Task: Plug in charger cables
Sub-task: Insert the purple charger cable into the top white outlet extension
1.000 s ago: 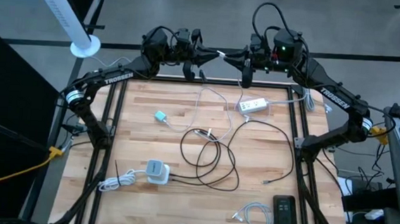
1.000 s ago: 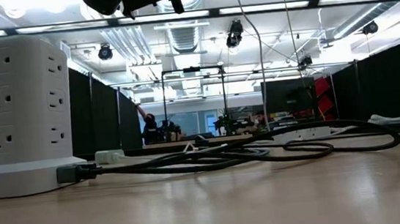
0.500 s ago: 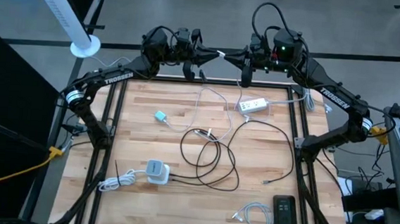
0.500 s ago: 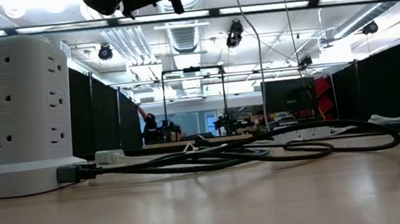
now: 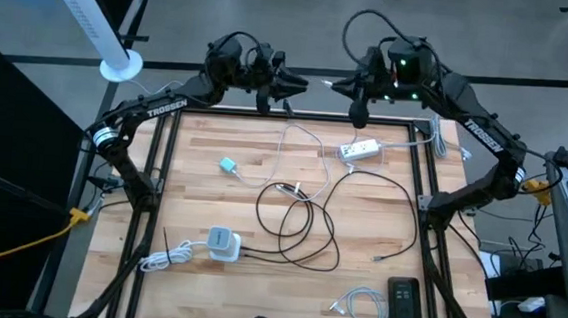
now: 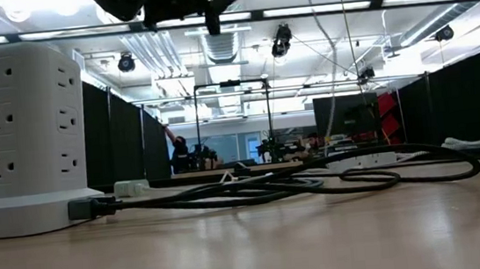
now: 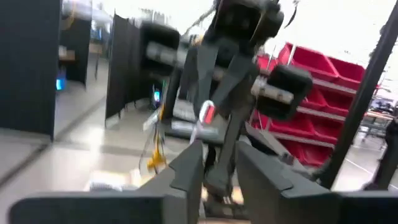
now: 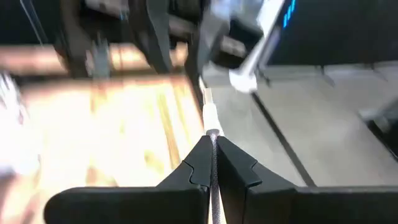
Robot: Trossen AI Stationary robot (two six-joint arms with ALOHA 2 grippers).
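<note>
Wooden bench [image 5: 201, 198] strewn with charger cables [image 5: 305, 221]. Right claw [image 5: 331, 84] clamped on a white cable's plug tip [image 8: 209, 113], high at far edge; left claw [image 5: 302, 81] parted, facing it — align tip squarely, feed slowly.

two dark arms [image 5: 162, 105] — white trossen lettering

So the two grippers, nearly tip to tip a second ago, are apart now: right gripper [image 5: 335, 83] has pulled back, left gripper [image 5: 302, 82] has stayed about where it was.
</note>
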